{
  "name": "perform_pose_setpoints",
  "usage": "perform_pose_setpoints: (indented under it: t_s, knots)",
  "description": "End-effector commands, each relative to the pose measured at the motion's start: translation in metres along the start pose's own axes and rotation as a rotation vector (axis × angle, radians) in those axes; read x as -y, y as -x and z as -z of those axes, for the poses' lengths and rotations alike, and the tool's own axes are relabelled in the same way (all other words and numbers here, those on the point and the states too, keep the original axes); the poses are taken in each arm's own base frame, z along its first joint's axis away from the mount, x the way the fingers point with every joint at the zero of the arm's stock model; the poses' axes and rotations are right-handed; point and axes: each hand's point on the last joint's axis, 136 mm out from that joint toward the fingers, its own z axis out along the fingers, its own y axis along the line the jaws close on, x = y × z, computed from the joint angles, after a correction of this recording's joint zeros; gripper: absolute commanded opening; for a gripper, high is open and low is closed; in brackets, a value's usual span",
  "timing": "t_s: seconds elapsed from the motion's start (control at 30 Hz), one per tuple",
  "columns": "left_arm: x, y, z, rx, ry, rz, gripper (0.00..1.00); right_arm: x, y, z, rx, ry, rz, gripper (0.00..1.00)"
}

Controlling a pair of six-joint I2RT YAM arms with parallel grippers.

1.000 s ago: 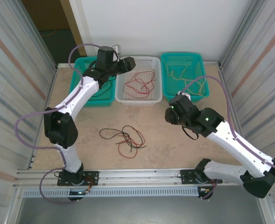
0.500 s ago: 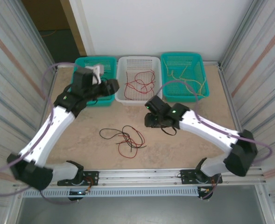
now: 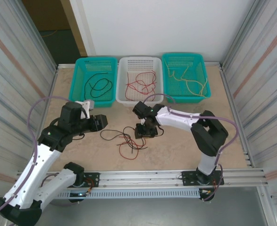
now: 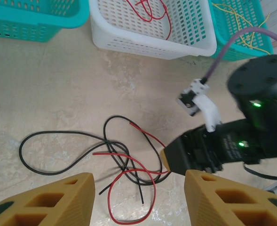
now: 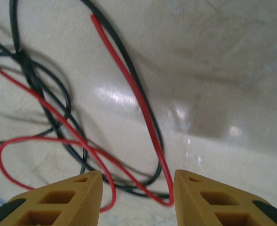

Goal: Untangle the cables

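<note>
Beige, stone-patterned table carried the tangled cables, a loose knot of thin red and black wires near its middle, well short of the three baskets along the far edge. The left gripper hung just beside the knot's left end. In the left wrist view its yellow fingers stood wide apart above the crossing loops, with nothing clamped between them. The right gripper sat low at the knot's right edge. The left wrist view showed its dark body next to the outermost red bend, though whether it touched that wire could not be told. In the right wrist view its own fingers were also apart. A red wire and a black one ran side by side down into the gap, and the red one curled just beside the inner face of one finger, not pinched. At the back, the left teal basket held a coiled black cable. The white basket held red cables, and the right teal basket held yellow cables. All three lots lay separate from the knot on the table.
</note>
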Motion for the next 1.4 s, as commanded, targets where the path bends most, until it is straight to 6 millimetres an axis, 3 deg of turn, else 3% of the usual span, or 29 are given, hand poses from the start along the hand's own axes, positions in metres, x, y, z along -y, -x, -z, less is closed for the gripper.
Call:
perform_pose_setpoints:
  t_s: [0.0,0.07,0.23,0.3,0.37,0.57,0.7,0.9,1.07,1.23,1.37]
  knots:
    - [0.01,0.004,0.002,-0.006,-0.042,0.009,0.52,-0.003,0.001,-0.001,-0.044,-0.022,0.034,0.41]
    - [0.013,0.004,0.001,-0.014,-0.054,0.006,0.52,-0.001,0.004,-0.004,-0.051,-0.047,0.033,0.38]
    - [0.013,0.001,-0.002,-0.019,-0.066,0.002,0.51,-0.001,0.006,-0.005,-0.042,-0.078,0.035,0.22]
    - [0.013,0.0,-0.003,-0.024,-0.067,0.001,0.5,0.003,0.006,-0.003,-0.039,-0.101,0.031,0.29]
    - [0.014,0.0,-0.002,-0.023,-0.074,-0.004,0.5,0.006,0.007,-0.001,-0.031,-0.124,0.026,0.43]
    - [0.017,0.001,0.0,-0.017,-0.087,-0.02,0.5,0.007,0.005,-0.006,-0.062,-0.126,0.016,0.48]
    - [0.017,-0.001,0.0,-0.02,-0.089,-0.027,0.5,0.011,0.003,-0.013,-0.088,-0.149,0.008,0.36]
    - [0.016,-0.003,-0.002,-0.028,-0.091,-0.043,0.49,0.013,0.004,-0.009,-0.072,-0.179,0.002,0.02]
    - [0.019,-0.003,-0.002,-0.03,-0.104,-0.063,0.49,0.006,0.009,0.025,0.082,-0.196,0.038,0.0]
    - [0.027,0.002,-0.002,-0.019,-0.142,-0.083,0.49,0.003,0.011,0.079,0.305,-0.223,0.075,0.0]
    - [0.042,0.007,-0.001,-0.001,-0.214,-0.106,0.5,-0.013,0.012,0.125,0.469,-0.146,0.112,0.0]
